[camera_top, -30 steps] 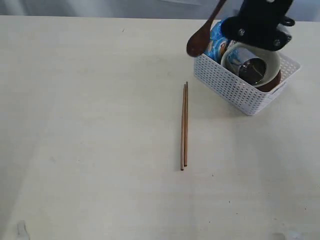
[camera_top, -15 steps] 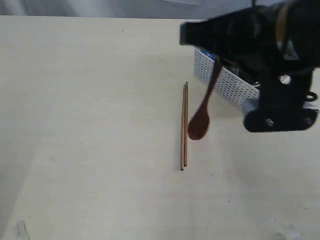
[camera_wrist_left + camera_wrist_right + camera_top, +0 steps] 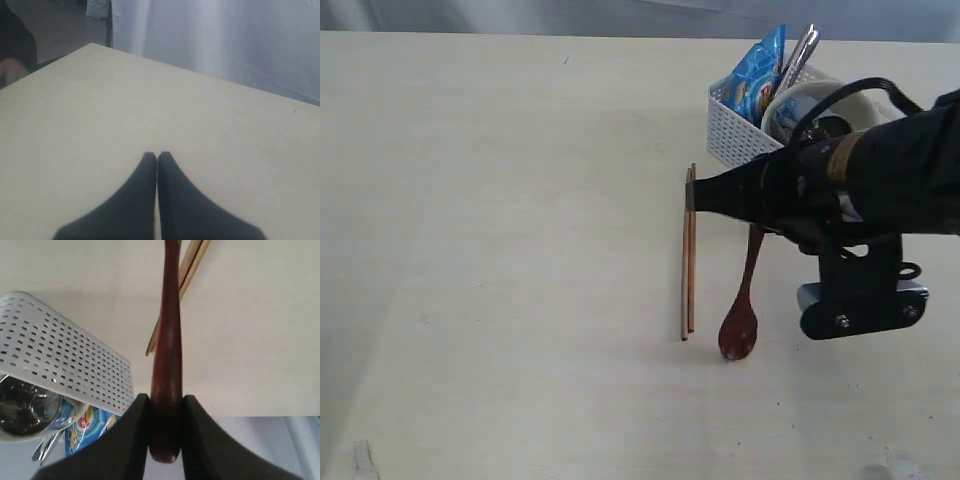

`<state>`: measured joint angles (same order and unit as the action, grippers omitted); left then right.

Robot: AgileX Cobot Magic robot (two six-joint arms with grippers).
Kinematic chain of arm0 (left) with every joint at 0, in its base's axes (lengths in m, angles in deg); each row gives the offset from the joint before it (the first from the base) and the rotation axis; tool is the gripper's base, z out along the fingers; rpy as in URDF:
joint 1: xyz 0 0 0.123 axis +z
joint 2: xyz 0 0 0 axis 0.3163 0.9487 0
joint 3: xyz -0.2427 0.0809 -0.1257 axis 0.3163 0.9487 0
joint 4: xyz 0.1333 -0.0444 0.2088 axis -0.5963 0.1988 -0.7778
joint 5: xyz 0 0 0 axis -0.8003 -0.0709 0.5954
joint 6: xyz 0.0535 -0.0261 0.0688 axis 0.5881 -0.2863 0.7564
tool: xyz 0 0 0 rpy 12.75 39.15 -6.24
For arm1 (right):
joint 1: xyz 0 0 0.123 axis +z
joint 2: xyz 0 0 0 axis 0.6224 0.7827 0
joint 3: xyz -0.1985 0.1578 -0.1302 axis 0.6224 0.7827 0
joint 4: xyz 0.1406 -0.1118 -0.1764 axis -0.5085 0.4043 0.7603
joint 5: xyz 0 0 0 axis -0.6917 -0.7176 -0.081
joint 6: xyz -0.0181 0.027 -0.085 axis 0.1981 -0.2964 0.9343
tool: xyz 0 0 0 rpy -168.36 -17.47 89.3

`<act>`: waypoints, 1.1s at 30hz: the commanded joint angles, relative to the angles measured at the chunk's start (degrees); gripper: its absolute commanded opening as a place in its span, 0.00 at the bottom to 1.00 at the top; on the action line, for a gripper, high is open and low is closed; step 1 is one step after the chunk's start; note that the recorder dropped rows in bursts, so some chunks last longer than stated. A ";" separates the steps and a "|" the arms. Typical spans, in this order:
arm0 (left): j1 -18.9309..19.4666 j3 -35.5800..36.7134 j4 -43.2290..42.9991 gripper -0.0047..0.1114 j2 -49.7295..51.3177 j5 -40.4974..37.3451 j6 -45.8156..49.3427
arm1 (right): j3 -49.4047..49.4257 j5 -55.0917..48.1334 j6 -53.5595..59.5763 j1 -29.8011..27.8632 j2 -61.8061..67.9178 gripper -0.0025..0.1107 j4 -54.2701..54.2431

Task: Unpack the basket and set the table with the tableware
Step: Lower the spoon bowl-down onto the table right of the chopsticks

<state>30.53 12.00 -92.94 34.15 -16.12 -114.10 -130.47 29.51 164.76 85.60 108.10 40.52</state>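
Reddish-brown wooden spoon [image 3: 747, 290] hangs bowl-down from the right gripper [image 3: 166, 400], whose black jaws are pinched narrowly on the end of its handle. The spoon's bowl is low at the pale beige wood-look desk [image 3: 500, 250]; whether it touches cannot be told. It is just beside the wooden chopstick pair [image 3: 688, 255], which lies flat on the desk. Behind them stands the white perforated plastic basket [image 3: 745, 150], holding a blue snack bag [image 3: 758, 80], a cream bowl [image 3: 820, 98] and upright steel knife and fork [image 3: 800, 55]. The left gripper [image 3: 157, 157] is closed tight and empty over bare desk.
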 commanded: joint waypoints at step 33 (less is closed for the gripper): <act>-0.27 0.10 -0.16 0.04 -0.19 0.35 0.17 | -7.15 16.24 -2.35 -14.99 25.88 0.02 5.15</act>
<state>30.53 12.00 -92.94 34.15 -16.02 -114.10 -136.66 45.26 162.56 71.09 132.95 45.27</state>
